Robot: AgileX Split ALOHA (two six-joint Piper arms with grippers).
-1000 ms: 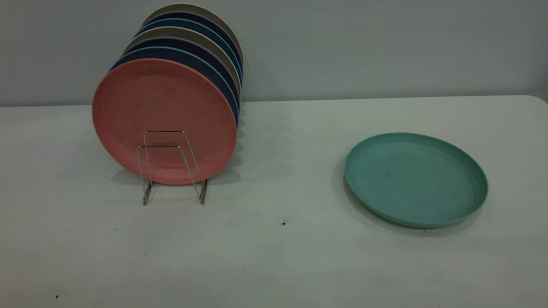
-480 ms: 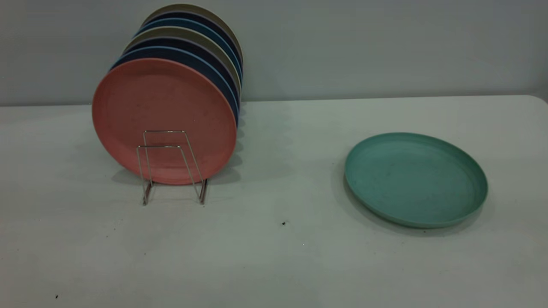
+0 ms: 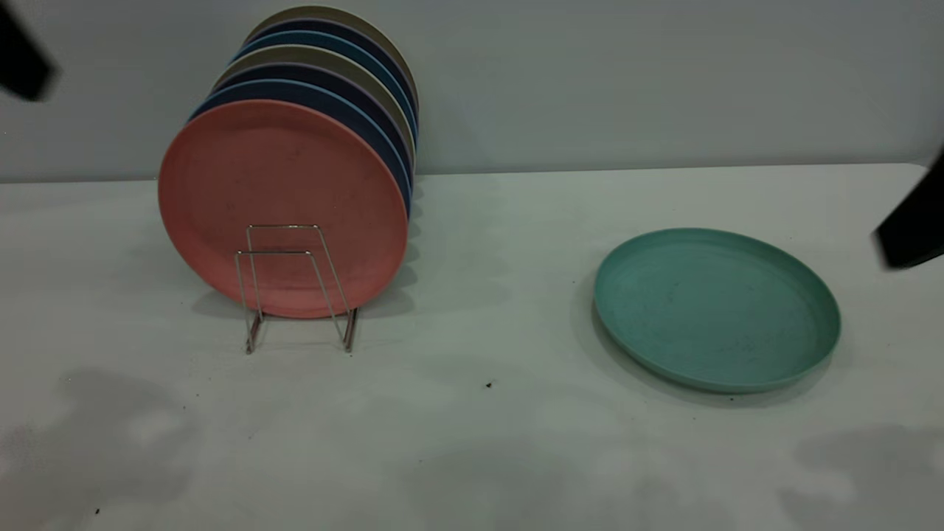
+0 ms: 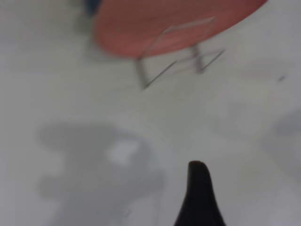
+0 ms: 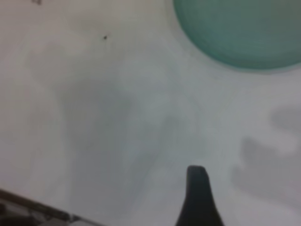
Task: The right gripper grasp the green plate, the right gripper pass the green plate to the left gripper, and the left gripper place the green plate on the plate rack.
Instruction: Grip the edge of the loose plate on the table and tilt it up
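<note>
The green plate [image 3: 717, 308] lies flat on the white table at the right; its edge also shows in the right wrist view [image 5: 240, 30]. The plate rack [image 3: 295, 284] stands at the left, with its two front wire loops bare in front of a salmon-pink plate [image 3: 282, 209]; both show in the left wrist view, the plate rack [image 4: 181, 52] below the pink plate. My left gripper [image 3: 22, 59] is a dark blur high at the far left, well away from the rack. My right gripper [image 3: 911, 236] is at the right edge, just right of the green plate and above the table.
Behind the pink plate several dark blue and beige plates [image 3: 332, 81] stand upright in the rack. A grey wall runs behind the table. Arm shadows lie on the table's front. A small dark speck [image 3: 488, 384] lies mid-table.
Both arms have come into view: the left gripper at the top left, the right gripper at the right edge. Their shadows now fall on the table's front. The plates have not moved.
</note>
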